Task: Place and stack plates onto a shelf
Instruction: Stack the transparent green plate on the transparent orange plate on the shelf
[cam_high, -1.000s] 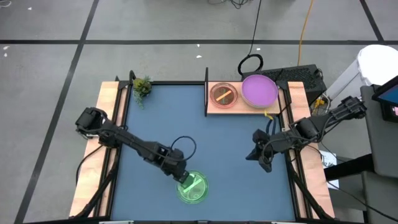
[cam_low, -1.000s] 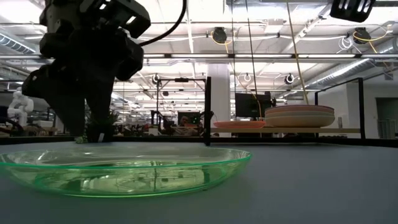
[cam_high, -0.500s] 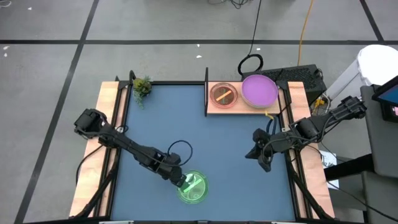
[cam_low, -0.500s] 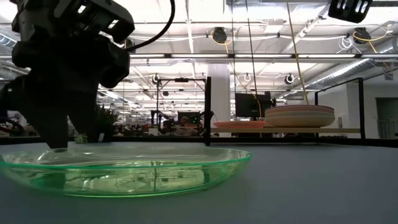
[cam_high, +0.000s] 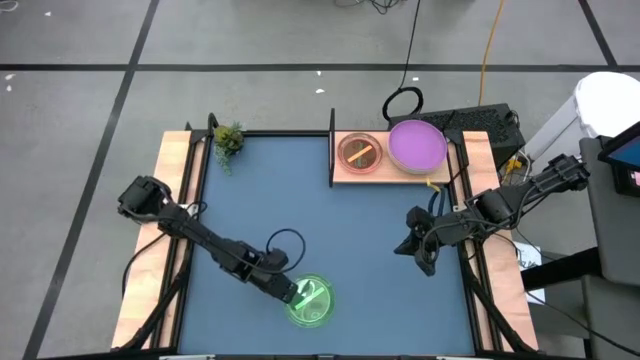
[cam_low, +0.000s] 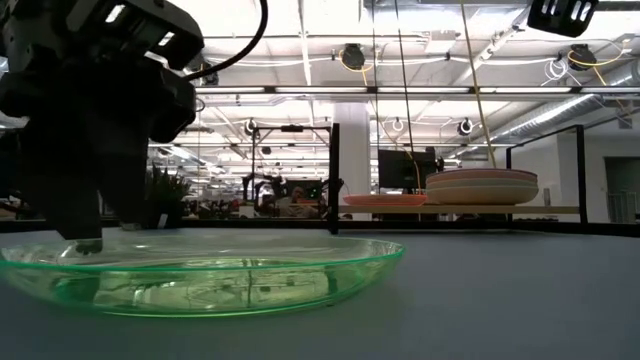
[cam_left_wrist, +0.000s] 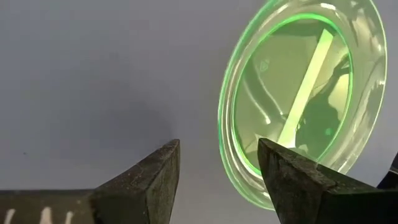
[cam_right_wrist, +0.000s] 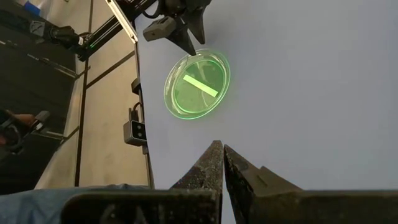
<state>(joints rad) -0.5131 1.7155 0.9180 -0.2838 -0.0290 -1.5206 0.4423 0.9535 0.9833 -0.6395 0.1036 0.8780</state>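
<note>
Green plate (cam_left_wrist: 298, 99) rim sits between left claw (cam_left_wrist: 217, 168) fingers.

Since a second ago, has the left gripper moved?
Yes. The left gripper has come down a little, to the green plate's left rim.

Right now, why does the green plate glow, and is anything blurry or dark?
In the left wrist view, the green plate lets light through, so its rim shines bright, and the left hand is dark and soft at the edges. In the low view, that hand is a black shape against bright ceiling lamps. The high view is evenly lit.
</note>
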